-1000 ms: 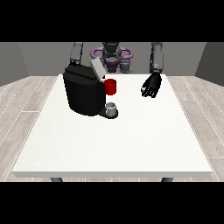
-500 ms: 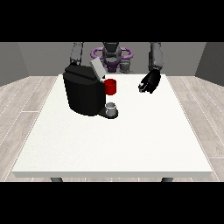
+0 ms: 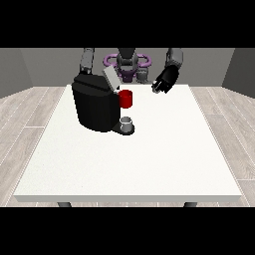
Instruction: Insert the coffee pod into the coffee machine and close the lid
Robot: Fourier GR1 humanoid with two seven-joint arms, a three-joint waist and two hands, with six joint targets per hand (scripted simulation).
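Note:
The black coffee machine (image 3: 96, 107) stands on the white table (image 3: 149, 159), left of the middle. Its grey lid (image 3: 111, 78) is tilted up and open. A red round holder (image 3: 126, 98) sticks out of the machine's front, above a small grey cup (image 3: 127, 123) on the base. The hand at the view's right (image 3: 163, 81) hangs in the air above the table's far edge, right of the red holder and apart from it. I cannot make out a coffee pod. The arm at the view's left (image 3: 87, 62) goes down behind the machine, and its hand is hidden.
The robot's grey and purple torso (image 3: 127, 63) stands behind the table's far edge. Bare table surface stretches in front of the machine and to its right. A wooden floor (image 3: 30, 114) surrounds the table.
The hand at the view's right has risen and moved towards the machine, away from the table top. The machine, lid and cup have not moved.

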